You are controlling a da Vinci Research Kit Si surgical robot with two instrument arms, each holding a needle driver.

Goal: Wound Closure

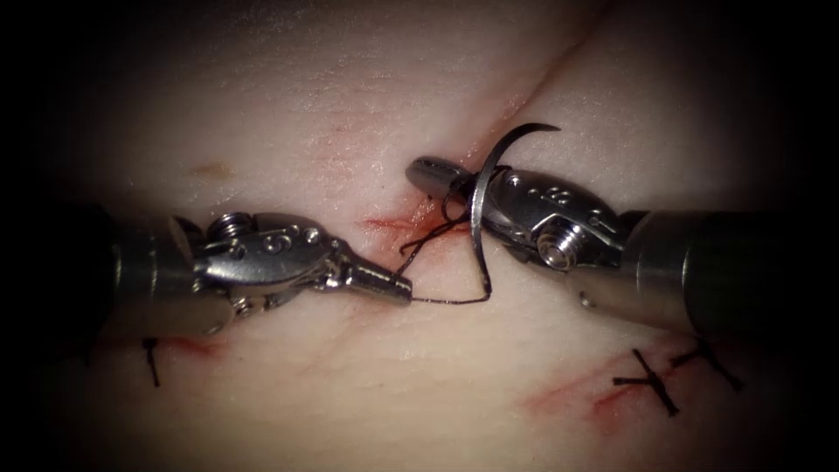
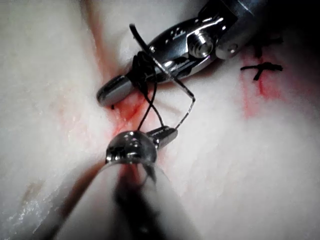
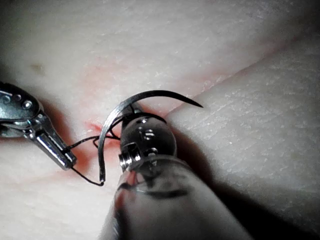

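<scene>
The right tool (image 1: 441, 179) reaches behind the needle (image 1: 479, 210) near the middle of its curve, jaws past it and not gripping it. The needle stands clear of the tissue (image 1: 306, 87), not in it, just above the cut (image 1: 398, 225), with its sharp tip arching up and away from the cut and its swaged end hanging down beside it. Thread (image 1: 450, 300) runs from that swaged end across to the left tool (image 1: 398, 287), whose jaws are clamped on the strand just beside the cut, on its left side. More thread is wound in dark turns about the right tool's jaws, over the cut — by my reading, a knot is being formed rather than a bite taken. Finishing it would call for steady tension on both strands without tearing the cut's edges. Tied stitches (image 1: 651, 382) lie well apart from the cut, by smears of red fluid (image 1: 559, 398).
</scene>
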